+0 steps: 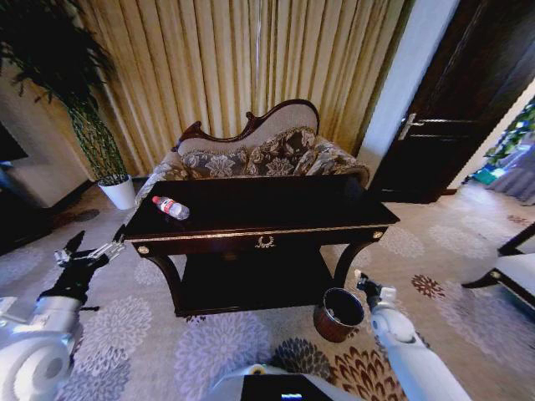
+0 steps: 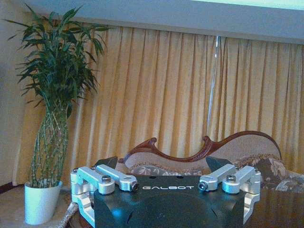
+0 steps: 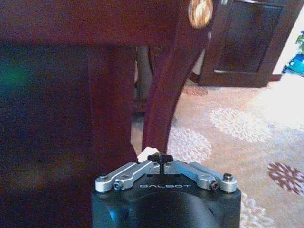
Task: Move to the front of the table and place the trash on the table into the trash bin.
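Note:
The dark table (image 1: 351, 219) with gold trim stands in front of me. A clear water bottle with a red cap (image 1: 171, 207) lies on its left end. My left gripper (image 1: 90, 249) hovers open just off the table's left front corner, below the bottle; the left wrist view shows its fingers (image 2: 108, 164) spread wide. The reddish-brown trash bin (image 1: 338, 313) sits on the carpet by the table's right front leg (image 3: 161, 95). My right gripper (image 1: 365, 285) hangs low beside the bin's right rim, shut (image 3: 160, 157), with a small white paper scrap (image 3: 144, 153) at its fingertips.
A floral sofa (image 1: 267, 154) stands right behind the table. A tall plant in a white pot (image 1: 119, 192) is at the back left, and a dark door (image 1: 468, 92) at the back right. Open patterned carpet lies to the right.

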You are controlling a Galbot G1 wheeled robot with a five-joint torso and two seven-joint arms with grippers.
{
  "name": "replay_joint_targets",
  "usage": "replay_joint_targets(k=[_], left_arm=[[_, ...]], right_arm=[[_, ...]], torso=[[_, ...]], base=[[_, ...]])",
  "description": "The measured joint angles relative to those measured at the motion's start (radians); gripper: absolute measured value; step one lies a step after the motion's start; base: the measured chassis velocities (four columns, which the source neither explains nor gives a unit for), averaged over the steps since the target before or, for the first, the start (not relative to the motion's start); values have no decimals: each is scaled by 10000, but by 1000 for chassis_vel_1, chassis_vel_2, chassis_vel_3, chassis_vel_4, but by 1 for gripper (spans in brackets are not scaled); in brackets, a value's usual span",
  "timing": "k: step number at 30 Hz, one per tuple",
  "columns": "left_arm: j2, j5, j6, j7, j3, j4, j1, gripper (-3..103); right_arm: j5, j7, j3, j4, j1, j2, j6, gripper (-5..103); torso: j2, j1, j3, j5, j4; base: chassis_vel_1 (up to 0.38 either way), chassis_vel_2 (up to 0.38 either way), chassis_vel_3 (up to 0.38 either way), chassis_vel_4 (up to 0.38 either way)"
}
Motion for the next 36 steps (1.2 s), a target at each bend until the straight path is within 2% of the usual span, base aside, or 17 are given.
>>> replay_joint_targets(k=[12, 29, 30, 32, 34, 36], left_arm=[[-105, 0, -28, 4, -49, -73, 104, 100], [-201, 33, -34, 28, -49, -116, 148, 100], [-215, 34, -35, 27, -51, -117, 140, 100], [-239, 35, -35, 26, -52, -119, 142, 100], [-244, 36, -36, 26, -52, -122, 144, 100], [-255, 38, -38, 26, -51, -124, 141, 100]], right_arm=[[-831, -86, -138, -1675, 306, 635, 623, 0], [-1083, -163, -350, -1882, 294, 1020, 857, 0], [-1124, -163, -365, -1850, 294, 1033, 856, -3], [-1174, -156, -385, -1793, 268, 1034, 857, 8], [-1182, -154, -385, -1772, 255, 1033, 857, 8], [-1209, -144, -387, -1663, 186, 1023, 857, 18]], torso=[[0, 0, 0, 1, 0], [0, -1, -1, 0, 1], [1, 0, -1, 1, 1], [0, 0, -1, 1, 1], [1, 0, 0, 0, 1], [1, 0, -1, 0, 1]], base=[[0, 0, 0, 0], [0, 0, 0, 0], [0, 0, 0, 0], [0, 0, 0, 0], [0, 0, 0, 0], [0, 0, 0, 0]])
